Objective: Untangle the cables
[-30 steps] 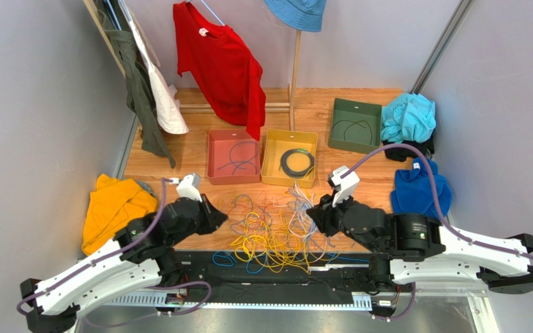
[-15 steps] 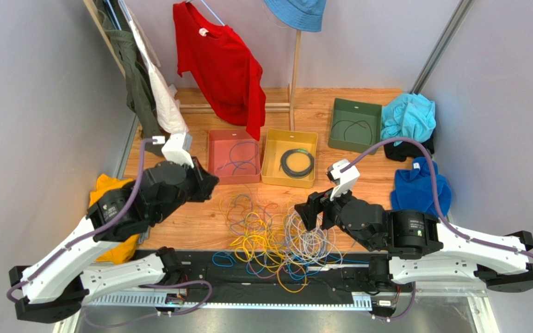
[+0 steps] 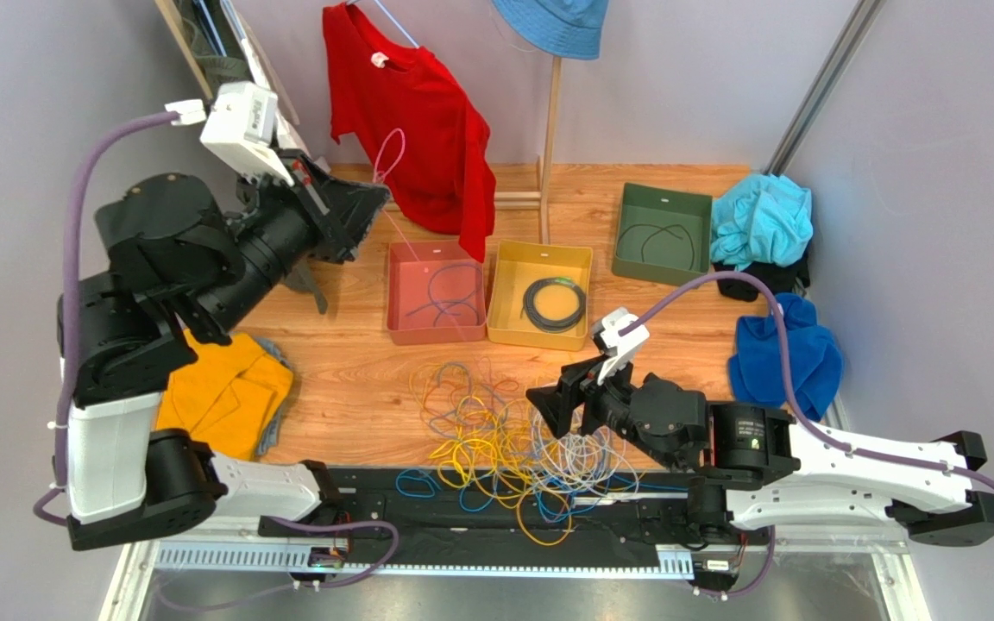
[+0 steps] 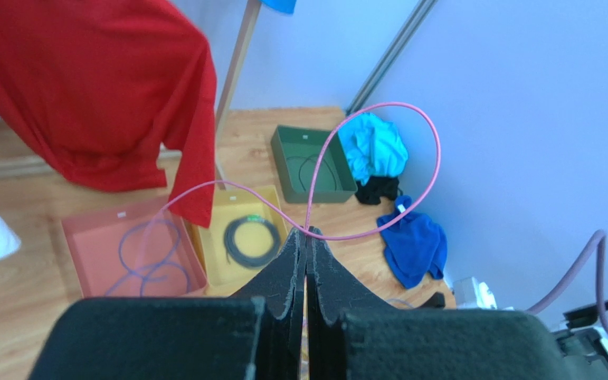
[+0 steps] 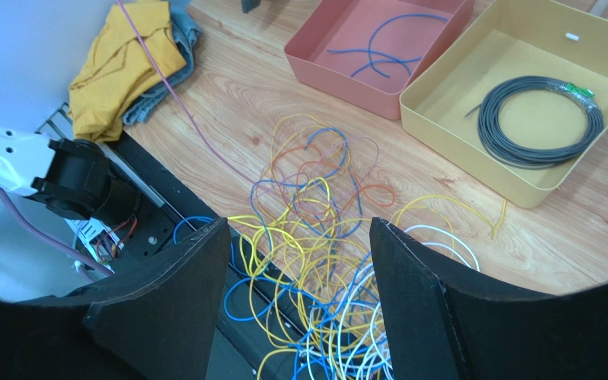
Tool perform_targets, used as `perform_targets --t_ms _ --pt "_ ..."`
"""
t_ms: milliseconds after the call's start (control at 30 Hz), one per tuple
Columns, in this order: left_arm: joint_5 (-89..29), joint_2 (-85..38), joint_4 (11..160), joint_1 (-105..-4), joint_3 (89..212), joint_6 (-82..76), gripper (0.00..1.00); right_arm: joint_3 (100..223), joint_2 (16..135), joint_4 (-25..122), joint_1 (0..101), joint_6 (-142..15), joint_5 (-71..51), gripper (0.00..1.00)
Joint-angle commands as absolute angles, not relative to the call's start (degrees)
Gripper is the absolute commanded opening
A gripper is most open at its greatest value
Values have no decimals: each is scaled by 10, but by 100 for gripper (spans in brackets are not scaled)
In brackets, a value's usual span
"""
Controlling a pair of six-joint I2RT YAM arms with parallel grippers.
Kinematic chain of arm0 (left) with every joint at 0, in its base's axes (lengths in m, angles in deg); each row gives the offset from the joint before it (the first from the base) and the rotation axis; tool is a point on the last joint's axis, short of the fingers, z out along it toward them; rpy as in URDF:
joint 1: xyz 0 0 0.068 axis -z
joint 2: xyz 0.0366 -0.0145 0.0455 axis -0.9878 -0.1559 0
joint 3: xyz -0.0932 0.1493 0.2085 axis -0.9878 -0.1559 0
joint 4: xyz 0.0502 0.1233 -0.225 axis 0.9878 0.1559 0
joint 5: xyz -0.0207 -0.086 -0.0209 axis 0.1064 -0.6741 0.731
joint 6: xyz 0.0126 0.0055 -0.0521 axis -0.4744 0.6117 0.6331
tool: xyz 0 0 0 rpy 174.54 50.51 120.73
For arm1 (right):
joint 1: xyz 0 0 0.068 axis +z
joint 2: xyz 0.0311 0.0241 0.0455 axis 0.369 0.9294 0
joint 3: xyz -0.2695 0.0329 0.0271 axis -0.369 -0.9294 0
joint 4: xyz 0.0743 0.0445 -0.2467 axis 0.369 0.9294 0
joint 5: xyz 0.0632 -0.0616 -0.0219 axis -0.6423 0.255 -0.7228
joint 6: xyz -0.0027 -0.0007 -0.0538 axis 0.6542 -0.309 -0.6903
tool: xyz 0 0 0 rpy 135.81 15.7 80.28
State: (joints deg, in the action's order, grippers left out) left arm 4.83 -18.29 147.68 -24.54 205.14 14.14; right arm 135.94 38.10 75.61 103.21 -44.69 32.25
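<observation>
A tangle of yellow, blue, white and orange cables lies on the wooden floor at the near edge, spilling over the black rail. My left gripper is raised high at the back left, shut on a thin pink cable. That cable loops above the fingertips and slants down toward the pile, showing as a long taut line in the right wrist view. My right gripper hangs open well above the tangle, with nothing between its fingers.
A salmon tray holds blue-purple cable, a yellow tray holds a black coil, and a green tray holds a dark cable. A red shirt hangs behind. An orange cloth lies at the left, blue cloths at the right.
My left arm has swung up and back to the left, drawing the pink cable out of the pile. My right gripper has opened and shifted left over the tangle.
</observation>
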Motion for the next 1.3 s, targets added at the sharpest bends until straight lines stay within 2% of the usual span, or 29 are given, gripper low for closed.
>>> perform_targets --t_ms 0,167,667,1267 --pt "58 -221 1523 -247 2130 75 0 1328 359 650 1031 -472 319 68" --pt "50 -225 1504 -247 2127 72 0 1341 379 659 1031 -507 281 69" --pt "6 -215 1499 -247 2092 90 0 1352 527 519 1031 -561 255 69" --pt "10 -205 1507 -247 2090 82 0 1365 573 496 1031 -545 158 63"
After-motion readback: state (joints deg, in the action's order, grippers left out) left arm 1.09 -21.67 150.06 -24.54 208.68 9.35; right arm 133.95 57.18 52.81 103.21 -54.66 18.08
